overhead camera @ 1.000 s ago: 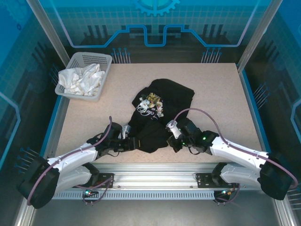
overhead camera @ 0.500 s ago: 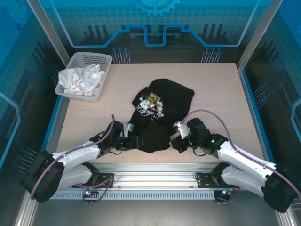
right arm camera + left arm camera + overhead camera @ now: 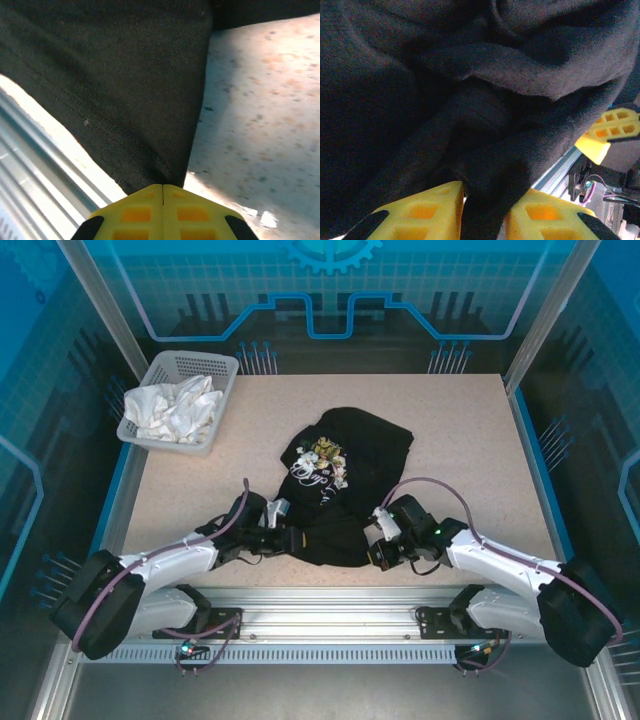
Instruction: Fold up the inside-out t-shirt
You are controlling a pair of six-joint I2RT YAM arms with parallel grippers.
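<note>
The inside-out t-shirt lies bunched in the middle of the table, black, with its yellow-and-white print facing up. Its near part is drawn towards the front edge. My left gripper is at the shirt's near-left edge. In the left wrist view a thick fold of the black t-shirt runs down between the yellow fingers of the left gripper, which press it from both sides. My right gripper holds the near-right corner. Its jaws are pressed together on the hem corner of the t-shirt.
A grey basket with a white cloth garment stands at the back left. The metal front rail runs just in front of both grippers. Speckled table lies open to the right and behind the shirt.
My left gripper has slid right into the shirt's near edge and closed on a fold. My right gripper has drawn its corner slightly right and nearer the front edge.
</note>
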